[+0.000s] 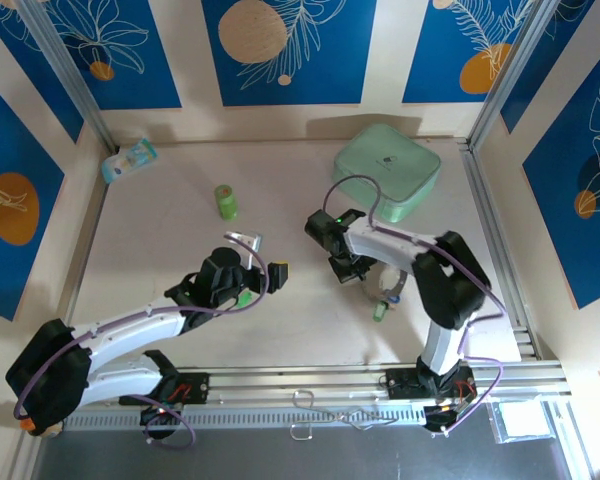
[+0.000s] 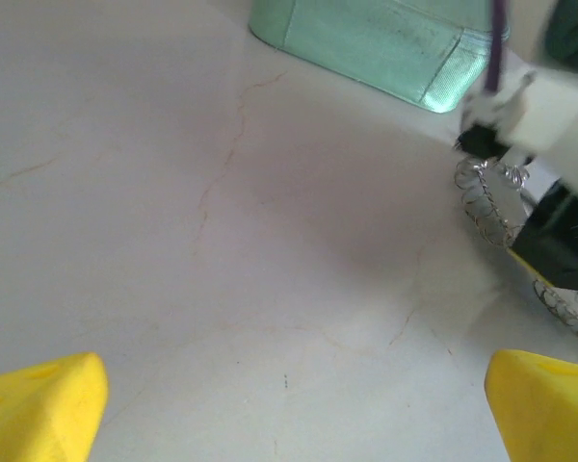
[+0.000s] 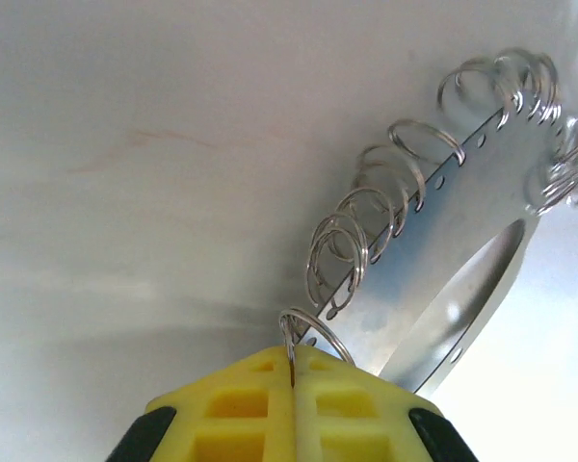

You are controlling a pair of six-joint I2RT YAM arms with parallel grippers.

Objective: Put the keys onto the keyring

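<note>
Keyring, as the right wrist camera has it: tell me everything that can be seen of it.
The keyring is a flat, shiny silver metal band curving around a large opening, with small holes punched along its outer edge. Thin wire loops hang through those holes in a row. The pale table lies behind it; whether it rests flat is unclear. The right hand is shut on the nearest loop, pinched between its yellow fingertips.

This looks like a robotics lab test cell, though little beyond the enclosure is visible. A pale tabletop [image 1: 180, 250] is boxed in by aluminium frame posts [image 1: 70, 80] and wall panels [image 1: 320, 60] printed with blue leaf patterns. Two white robot arms [image 1: 130, 335] trailing purple cables [image 1: 355, 179] are bolted to a slotted metal rail [image 1: 310, 378] along its near edge.
</note>
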